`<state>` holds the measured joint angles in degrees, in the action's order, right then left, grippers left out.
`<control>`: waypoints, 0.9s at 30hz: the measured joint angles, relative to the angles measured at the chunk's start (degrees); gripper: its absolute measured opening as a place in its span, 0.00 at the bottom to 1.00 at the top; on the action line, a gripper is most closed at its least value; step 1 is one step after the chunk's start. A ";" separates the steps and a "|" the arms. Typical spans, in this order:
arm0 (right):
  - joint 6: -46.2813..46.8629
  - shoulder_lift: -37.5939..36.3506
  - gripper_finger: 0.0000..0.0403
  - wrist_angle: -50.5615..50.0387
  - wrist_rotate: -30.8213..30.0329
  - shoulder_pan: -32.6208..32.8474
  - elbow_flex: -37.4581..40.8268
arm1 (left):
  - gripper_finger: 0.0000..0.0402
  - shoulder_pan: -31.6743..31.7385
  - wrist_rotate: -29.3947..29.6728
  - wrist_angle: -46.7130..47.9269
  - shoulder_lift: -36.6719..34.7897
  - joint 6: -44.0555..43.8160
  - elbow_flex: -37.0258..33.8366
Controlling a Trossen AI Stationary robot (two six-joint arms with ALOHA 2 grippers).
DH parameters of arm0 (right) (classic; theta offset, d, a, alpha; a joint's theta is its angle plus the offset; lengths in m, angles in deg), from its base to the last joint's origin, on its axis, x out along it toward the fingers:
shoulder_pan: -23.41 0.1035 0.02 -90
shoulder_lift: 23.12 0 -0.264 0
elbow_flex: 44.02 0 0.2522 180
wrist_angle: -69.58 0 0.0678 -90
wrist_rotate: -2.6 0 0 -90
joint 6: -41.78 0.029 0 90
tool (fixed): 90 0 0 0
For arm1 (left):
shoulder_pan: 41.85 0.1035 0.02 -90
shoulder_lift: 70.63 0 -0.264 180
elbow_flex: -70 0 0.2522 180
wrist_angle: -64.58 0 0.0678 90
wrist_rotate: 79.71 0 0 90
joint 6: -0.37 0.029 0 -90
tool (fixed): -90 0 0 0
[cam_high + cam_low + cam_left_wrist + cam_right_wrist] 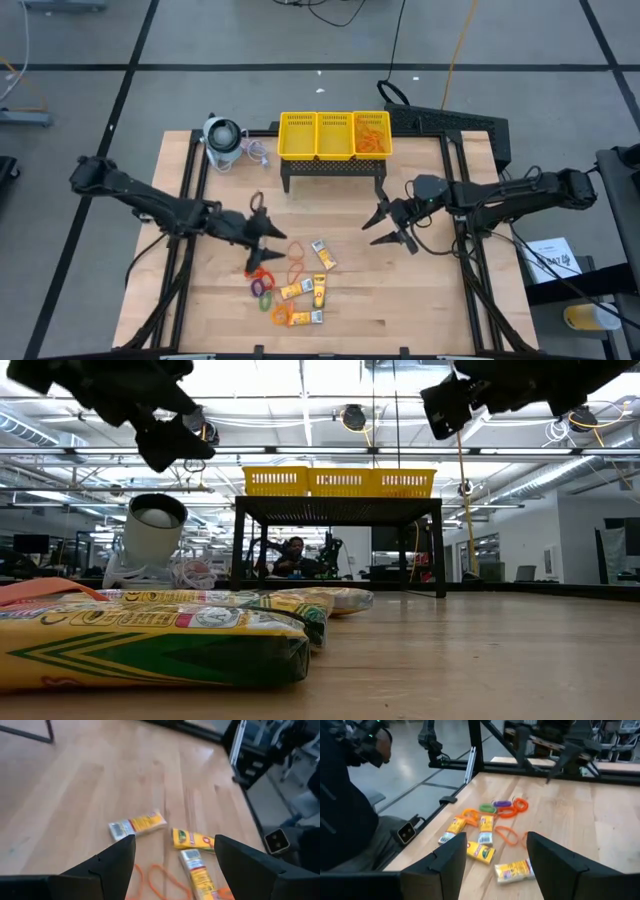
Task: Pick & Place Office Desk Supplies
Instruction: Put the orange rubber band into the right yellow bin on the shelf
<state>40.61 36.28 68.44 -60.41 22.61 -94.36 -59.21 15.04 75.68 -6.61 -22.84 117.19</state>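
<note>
The supplies lie in a cluster on the table's near middle. Several yellow-orange packets (318, 290) lie flat, one (322, 254) a little apart. Orange rubber-band loops (297, 251) and red, purple, green and orange rings (263, 287) lie beside them. My left gripper (272, 236) hovers open above the cluster's left side. In the left wrist view (175, 842) packets (137, 825) and a band (160, 880) lie below the fingers. My right gripper (385, 232) is open and empty to the cluster's right. It points toward the packets (480, 851) and rings (495, 806).
A yellow three-compartment mesh basket (335, 135) stands on a black stand at the far middle, with orange bands in its right compartment (372, 135). A grey-white round device (222, 140) with a cord sits at the far left. A person (350, 795) is beyond the table's near edge.
</note>
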 joint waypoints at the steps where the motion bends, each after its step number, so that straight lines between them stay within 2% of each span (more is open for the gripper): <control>1: 0.01 0.03 0.49 0.06 0.00 0.00 0.30 | 0.69 -1.12 0.65 2.63 1.61 -0.03 2.15; 6: -0.13 0.04 0.49 0.02 -0.02 0.00 1.52 | 0.69 -6.21 0.80 20.35 10.23 -0.03 13.97; 10: 0.00 0.04 0.49 0.04 0.02 0.00 1.70 | 0.69 -9.06 -3.56 26.82 16.31 -8.29 20.14; 20: -2.52 0.07 0.48 0.93 0.04 0.00 1.70 | 0.69 -15.99 -6.29 25.15 29.05 -19.48 23.47; 27: -2.54 0.07 0.48 1.42 0.04 0.00 1.70 | 0.69 -17.88 -6.52 19.32 35.71 -21.78 23.47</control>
<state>38.07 36.34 69.86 -60.37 22.61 -92.66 -77.09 8.52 95.00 29.10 -44.62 140.66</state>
